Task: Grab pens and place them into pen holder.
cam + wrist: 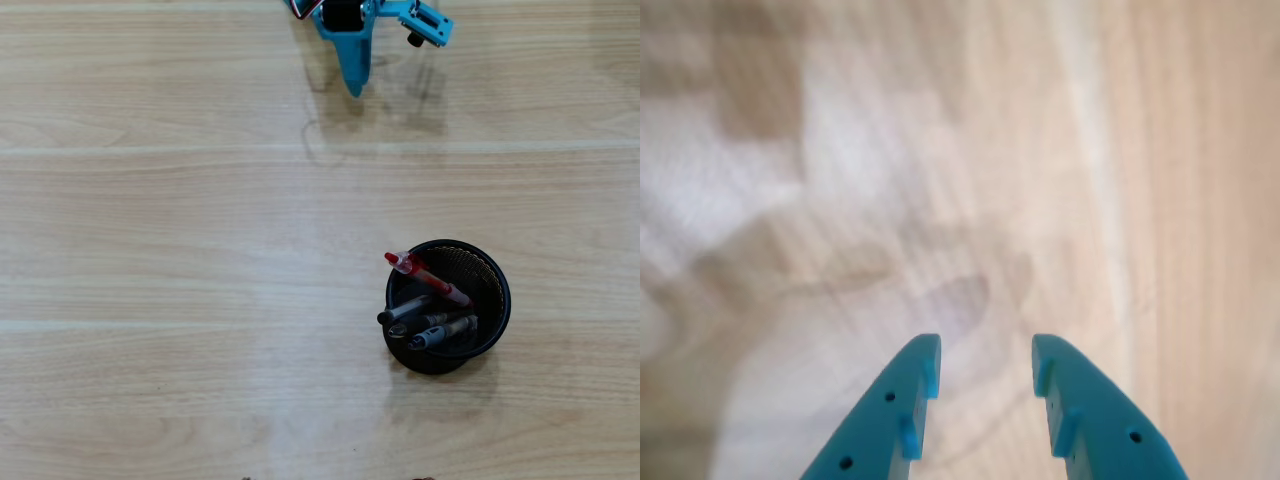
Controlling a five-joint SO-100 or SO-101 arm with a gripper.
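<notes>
The blue pincer [985, 362] hung over bare wooden table [150, 250], its jaws narrowly parted and holding nothing (wrist view). Well apart from it, toward the overhead view's lower right, stood the black pen holder [497, 290], with a red pen [425, 277] and several dark pens [435, 322] inside.

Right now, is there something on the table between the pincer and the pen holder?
No, nothing visible. In the overhead view only bare table lies between the pincer at the top edge and the holder, which already has pens in it. The wrist view shows the pincer open and empty.
</notes>
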